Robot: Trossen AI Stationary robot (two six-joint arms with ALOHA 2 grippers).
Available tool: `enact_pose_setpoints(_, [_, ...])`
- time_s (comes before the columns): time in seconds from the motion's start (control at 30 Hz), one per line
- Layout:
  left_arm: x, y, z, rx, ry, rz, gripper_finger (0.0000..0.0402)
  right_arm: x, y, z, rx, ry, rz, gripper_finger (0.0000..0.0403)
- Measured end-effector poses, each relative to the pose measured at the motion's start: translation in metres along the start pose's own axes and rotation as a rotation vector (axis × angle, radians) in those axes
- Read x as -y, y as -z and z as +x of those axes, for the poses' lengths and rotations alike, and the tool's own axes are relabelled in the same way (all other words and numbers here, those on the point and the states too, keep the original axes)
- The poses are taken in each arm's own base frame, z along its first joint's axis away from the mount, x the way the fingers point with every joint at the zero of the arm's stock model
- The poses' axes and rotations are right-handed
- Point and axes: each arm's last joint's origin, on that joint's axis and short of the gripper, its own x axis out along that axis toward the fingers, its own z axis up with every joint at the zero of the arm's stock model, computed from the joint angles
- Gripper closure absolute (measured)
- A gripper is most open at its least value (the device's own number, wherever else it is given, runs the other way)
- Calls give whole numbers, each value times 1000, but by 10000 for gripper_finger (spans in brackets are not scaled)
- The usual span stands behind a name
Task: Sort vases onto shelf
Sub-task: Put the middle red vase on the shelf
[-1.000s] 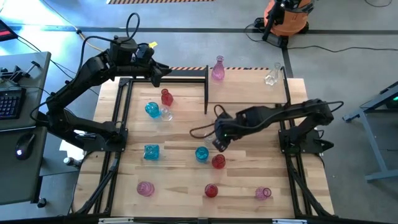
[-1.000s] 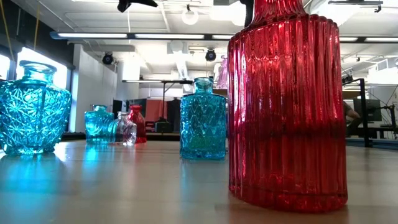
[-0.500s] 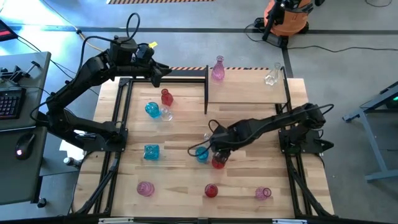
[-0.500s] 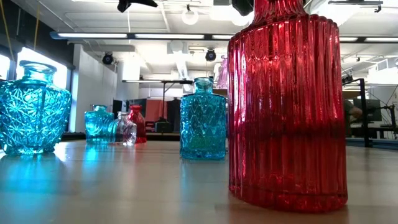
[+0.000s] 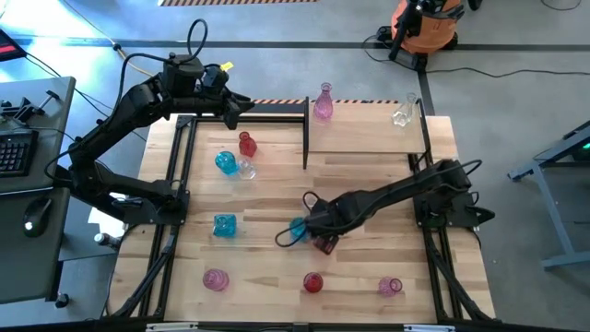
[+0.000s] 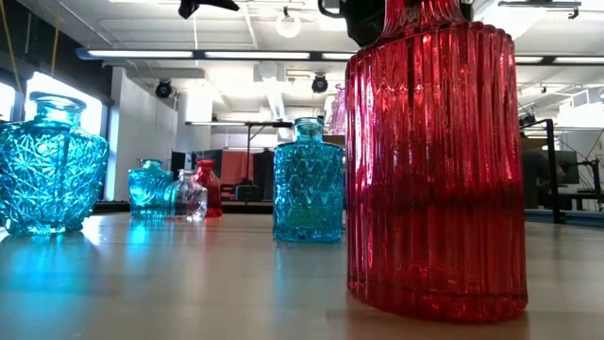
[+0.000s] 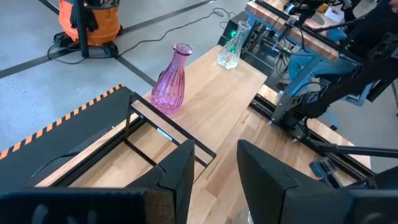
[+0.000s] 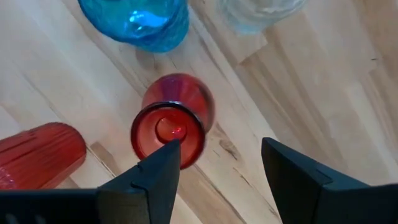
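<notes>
In the high view, the right hand is lowered over a small red round-bodied glass vase near the middle of the planked wooden worktop, just beside a turquoise glass vase. The left hand is held at the far left corner. The pale wooden shelf carries a pink tall-necked glass vase and a clear glass vase, set well apart.

In the low view, a large red ribbed glass vase fills the foreground, and a dark hand is seen above and behind it.

In the left wrist view, the left hand's fingers are seen parted, with nothing between them.

In the right wrist view, the right hand's fingers are about half open around nothing; the red vase's open mouth is seen just ahead, nearer one finger than the other.

The glass is judged light, stiff, slippery and breakable. It would best be taken at the narrow neck below the rim, centred first, with a gentle squeeze.
</notes>
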Motion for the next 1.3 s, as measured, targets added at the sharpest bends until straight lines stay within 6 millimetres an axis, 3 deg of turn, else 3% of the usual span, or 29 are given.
enact_pose_setpoints(0.5, [0, 1, 0, -13, -3, 7, 289, -9, -3, 25, -42, 28, 37, 204])
enact_pose_setpoints(0.63, [-1, 3, 0, -27, -7, 6, 289, -8, -3, 25, -46, 32, 57, 236])
enact_pose_setpoints(1.03, [-1, 4, 0, -38, -10, 4, 289, -7, -3, 22, -75, 16, 66, 389])
enact_pose_setpoints(1.3, [-1, 4, 0, -38, -10, 4, 289, -3, -5, 20, -100, 2, 54, 399])
